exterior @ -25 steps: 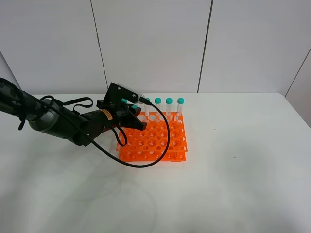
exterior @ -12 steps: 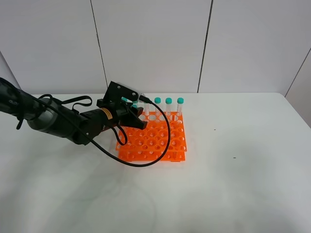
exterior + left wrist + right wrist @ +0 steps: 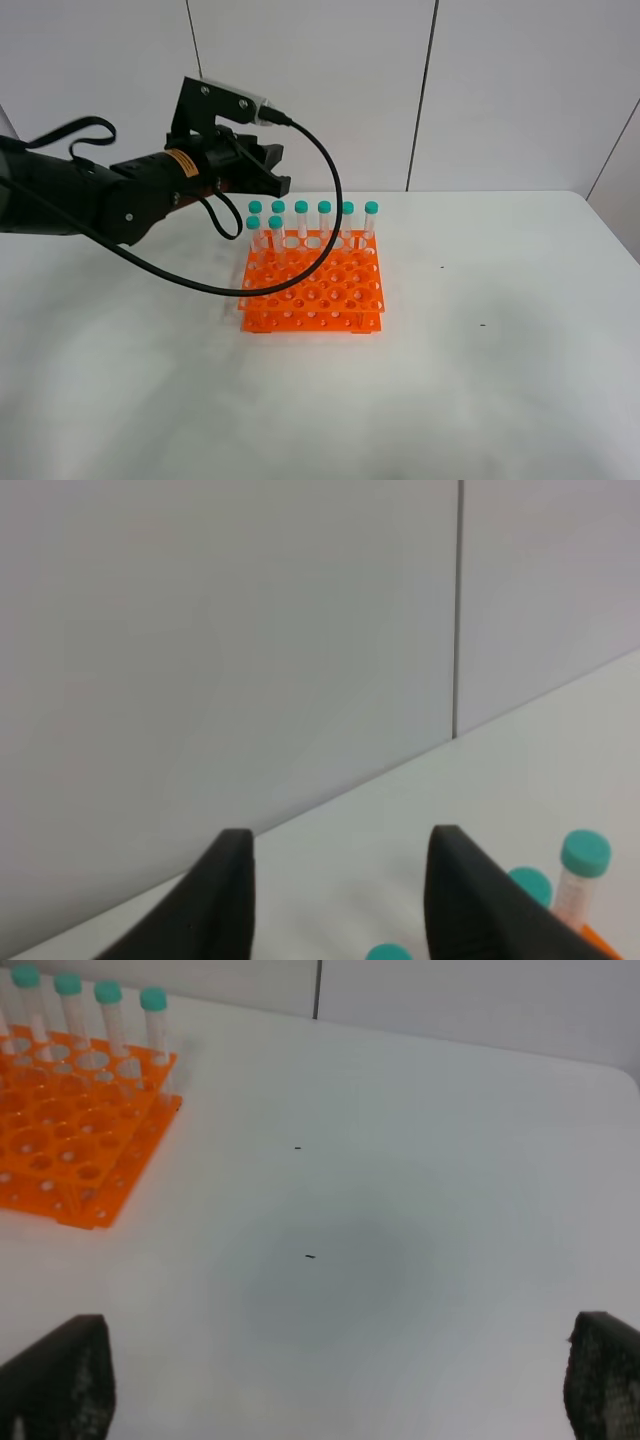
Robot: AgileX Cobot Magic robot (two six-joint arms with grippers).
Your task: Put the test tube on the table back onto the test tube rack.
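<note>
The orange test tube rack (image 3: 314,283) sits on my white table (image 3: 480,380), its top a grid of round holes. Eight teal-capped clear tubes stand upright in it, and the test tube (image 3: 254,237) stands in the second row at the left end.

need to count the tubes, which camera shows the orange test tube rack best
The exterior high view: the whole test tube rack shows there, with all eight teal-capped tubes standing along its back rows. The right wrist view catches only one corner and four tubes. The left wrist view shows a sliver of orange and three caps past the open left hand.
</note>
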